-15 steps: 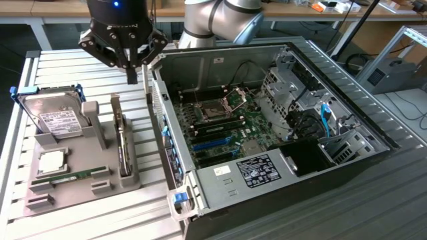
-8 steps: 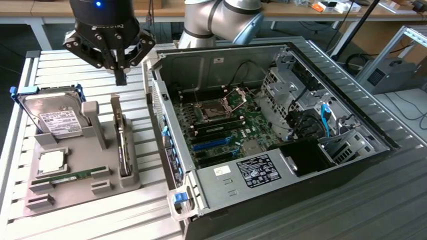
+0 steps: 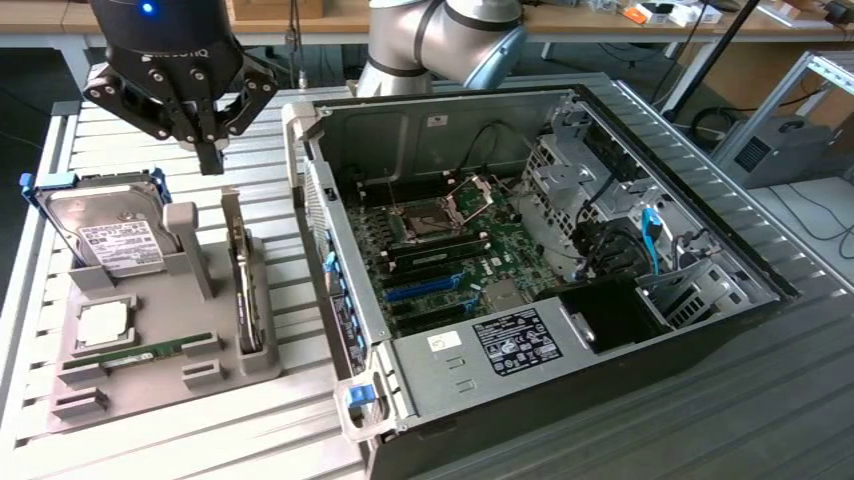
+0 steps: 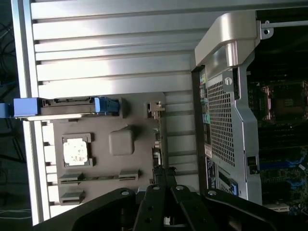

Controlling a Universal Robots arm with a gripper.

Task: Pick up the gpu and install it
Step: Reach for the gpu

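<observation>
Blue plastic frames the hard drive (image 3: pixel 114 238) at the exterior view's left, where it leans upright at the far end of a grey holder (image 3: pixel 180 310) on the slatted metal surface (image 3: pixel 200 440). Nearer the camera on that holder I see a square processor chip (image 3: pixel 104 325) lying flat and a narrow green memory stick (image 3: pixel 140 353) in its slot. Along the holder's right edge the gpu (image 3: pixel 242 280) stands on its long edge, thin and dark, seated in its groove. My jaws hang above the card's far end, pressed together and pinching nothing. The fingertips (image 3: pixel 210 160) point straight down, with a gap of air between them and the card. In the wrist view I look down past the closed fingertips (image 4: pixel 161 174) onto the gpu's (image 4: pixel 156 144) top edge, with its metal bracket (image 4: pixel 154 108) at the end away from them. Further right in the exterior view, just beside the holder, the open computer case (image 3: pixel 400 125) lies on its side with its motherboard (image 3: pixel 441 250) exposed, and the arm (image 3: pixel 441 35) rises behind it.
</observation>
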